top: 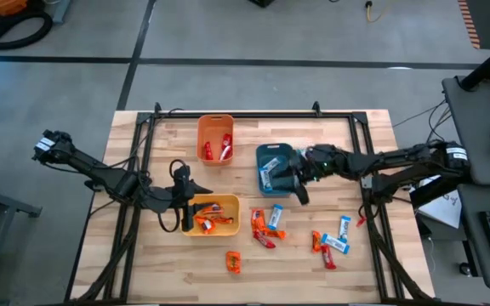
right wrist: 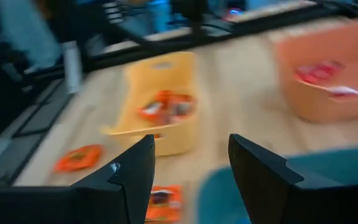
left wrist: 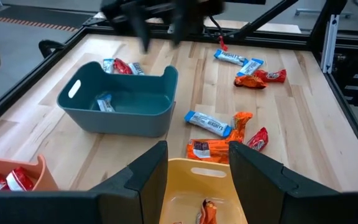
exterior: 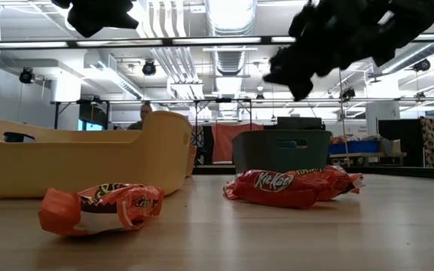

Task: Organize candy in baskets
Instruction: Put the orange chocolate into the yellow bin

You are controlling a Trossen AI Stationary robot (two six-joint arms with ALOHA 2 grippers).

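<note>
candy (top: 264,228) scattered loose on surface (top: 364,263) beside yellow basket (top: 213,229), some already in baskets. likely light, crinkly, slippery; best pinched across wrapper middle. right gripper (top: 299,189) open, empty, over teal basket (top: 272,155); left gripper (top: 184,219) open, empty.

The left gripper (top: 183,214) hangs high with fingers apart. The right gripper (top: 300,189), arm stretched inward, shows parted fingers (right wrist: 132,177).

Orange basket (top: 214,137), teal basket (top: 274,167) and yellow basket (top: 215,216) sit among red, orange and blue-white candy (top: 266,226) on pale wood table (top: 151,263).
</note>
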